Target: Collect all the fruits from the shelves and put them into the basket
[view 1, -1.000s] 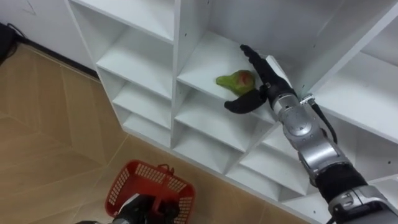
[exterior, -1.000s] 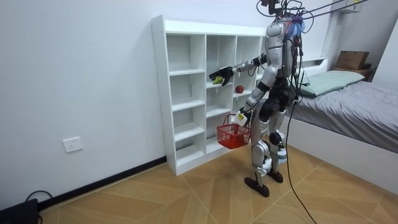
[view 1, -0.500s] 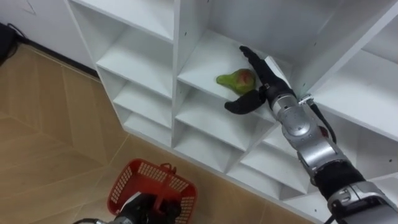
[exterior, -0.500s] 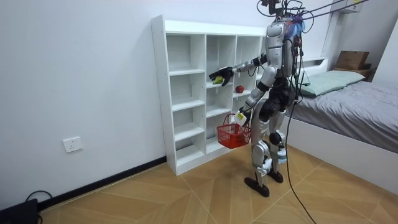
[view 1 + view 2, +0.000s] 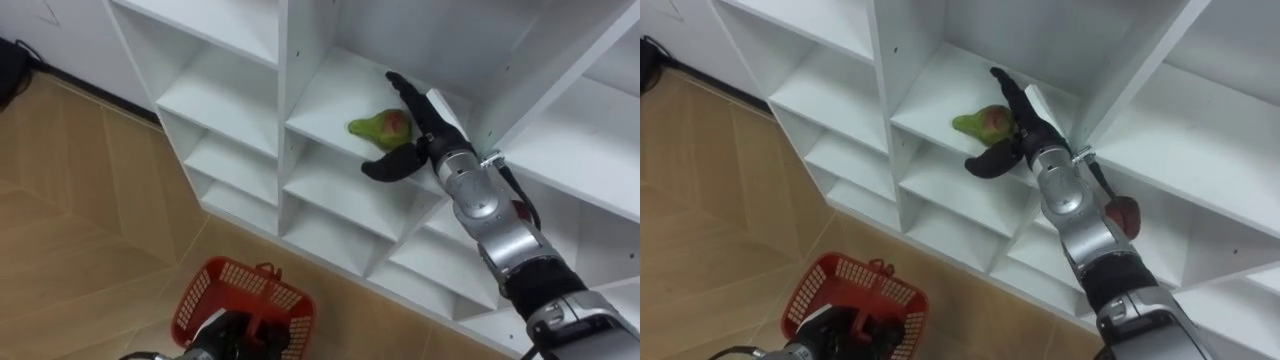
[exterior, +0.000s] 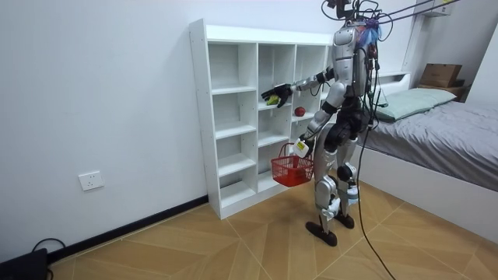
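At the white closet (image 5: pixel 230 90), a robot is reaching for a pear

Its right hand (image 5: pixel 428 132) is lying open in a middle compartment, straight fingers behind the green-red pear (image 5: pixel 380 127), thumb spread in front. Low down, its left hand (image 5: pixel 232 335) is clutching the red basket (image 5: pixel 240 290) by the handle. A red fruit (image 5: pixel 1124 215) is sitting in the column to the right.

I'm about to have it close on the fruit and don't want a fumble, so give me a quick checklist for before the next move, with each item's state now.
1. Pear lying free on the shelf: ok.
2. Right robot hand placed at the pear, fingers straight behind it, thumb in front: ok.
3. Fingers curled round the pear: not ok, the hand is open.
4. Fingers touching the pear: cannot tell.
5. Left robot hand gripping the red basket: ok, it hangs clear of the floor.
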Robot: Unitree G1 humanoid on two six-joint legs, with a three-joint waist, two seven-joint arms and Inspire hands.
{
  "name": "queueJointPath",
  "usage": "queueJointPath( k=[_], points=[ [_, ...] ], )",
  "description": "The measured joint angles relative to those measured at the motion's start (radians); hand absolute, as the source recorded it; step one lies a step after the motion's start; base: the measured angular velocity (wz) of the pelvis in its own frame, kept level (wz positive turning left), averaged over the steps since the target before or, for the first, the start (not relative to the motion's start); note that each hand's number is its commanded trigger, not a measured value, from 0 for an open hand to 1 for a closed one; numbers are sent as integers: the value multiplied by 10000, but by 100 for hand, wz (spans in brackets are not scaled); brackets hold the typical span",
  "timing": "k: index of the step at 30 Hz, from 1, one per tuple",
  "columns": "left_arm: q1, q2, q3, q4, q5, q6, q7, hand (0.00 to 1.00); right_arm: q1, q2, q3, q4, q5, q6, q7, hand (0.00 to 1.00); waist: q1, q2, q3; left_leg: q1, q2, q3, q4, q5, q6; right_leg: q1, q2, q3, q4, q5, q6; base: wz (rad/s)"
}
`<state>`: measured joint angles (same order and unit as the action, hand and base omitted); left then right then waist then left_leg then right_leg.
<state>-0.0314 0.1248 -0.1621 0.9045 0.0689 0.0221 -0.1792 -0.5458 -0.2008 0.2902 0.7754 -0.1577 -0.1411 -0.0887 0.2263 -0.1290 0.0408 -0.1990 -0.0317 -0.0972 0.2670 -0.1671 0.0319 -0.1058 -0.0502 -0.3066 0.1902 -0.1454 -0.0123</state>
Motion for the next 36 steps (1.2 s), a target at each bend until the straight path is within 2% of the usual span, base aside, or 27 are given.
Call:
queueJointPath(
  k=[1,2,3,4,10,14,36],
  points=[
    [0,-1,0,2,0,0,0,100,0,0,0,2,0,1,0,22,1,9,-5,1,0,1,0,1,0,0,-1,0,1,0,0,0],
    [0,-1,0,3,0,0,0,100,0,0,0,2,1,-2,-2,60,2,17,-9,2,0,2,1,1,1,0,-1,0,1,0,0,0],
    [0,-1,0,4,0,0,0,100,-1,0,0,2,1,-5,-14,87,2,21,-12,3,0,3,1,1,0,0,-1,1,1,0,0,0],
    [0,-4,-1,5,0,0,-1,100,-9,1,0,2,1,-8,-97,100,4,33,-20,7,0,5,1,2,1,1,-2,2,4,0,0,0],
    [-3,-15,-1,28,0,0,-1,100,-122,2,-3,14,9,-24,-432,100,9,91,-63,32,-1,33,3,15,14,4,-20,7,40,2,3,0],
    [-8,-15,-32,145,-1,0,1,100,-224,4,-3,264,127,-122,-566,100,12,92,-63,34,-1,32,3,23,19,-11,-31,-9,106,1,3,0],
    [-169,-9,-201,330,5,-1,15,100,-321,24,27,718,253,-122,-371,100,63,106,-53,-34,-25,40,2,56,41,-96,-75,-41,149,6,11,0]
  ],
)
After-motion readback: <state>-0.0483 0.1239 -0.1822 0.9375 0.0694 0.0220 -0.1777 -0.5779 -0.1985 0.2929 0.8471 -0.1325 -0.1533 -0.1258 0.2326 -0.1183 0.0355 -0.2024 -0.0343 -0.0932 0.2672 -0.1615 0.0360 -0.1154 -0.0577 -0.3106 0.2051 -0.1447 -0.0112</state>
